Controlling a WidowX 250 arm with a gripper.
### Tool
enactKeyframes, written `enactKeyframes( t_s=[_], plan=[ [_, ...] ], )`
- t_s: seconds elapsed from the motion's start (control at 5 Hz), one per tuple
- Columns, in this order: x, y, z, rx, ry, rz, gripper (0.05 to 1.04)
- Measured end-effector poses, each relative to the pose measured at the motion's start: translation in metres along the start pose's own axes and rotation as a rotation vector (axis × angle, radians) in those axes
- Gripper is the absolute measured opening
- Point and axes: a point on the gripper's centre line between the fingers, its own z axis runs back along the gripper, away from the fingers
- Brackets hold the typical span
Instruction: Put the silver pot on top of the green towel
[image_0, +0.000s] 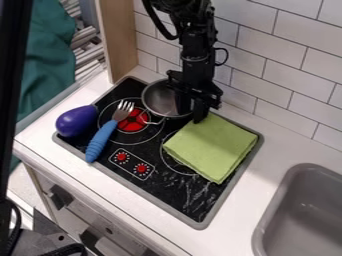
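Camera view: left of my gripper (191, 107), the fork (102, 140) is lying on the stove (175, 192). The pot (157, 98) is sitting against the gripper's left side; I'm expecting light, stiff, slippery metal and favouring its rim. My gripper is low and partly open there. The towel (212, 147) is lying folded to its lower right.

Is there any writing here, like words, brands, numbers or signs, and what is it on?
No readable text.
Stove: small white marks ring the two red dials; too small to tell whether they are numbers.
Pot, towel, fork: no lettering that I can make out.
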Motion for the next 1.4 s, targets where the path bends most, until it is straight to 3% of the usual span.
enactKeyframes(
  t_s=[0.4,0.8,1.4],
  plan=[
    [-0.003,-0.002,0.004,0.000,-0.003,0.008,0.288],
    [-0.007,-0.014,0.035,0.022,-0.070,0.011,0.073],
    [-0.024,-0.052,0.077,0.062,-0.143,-0.018,0.054]
  ],
)
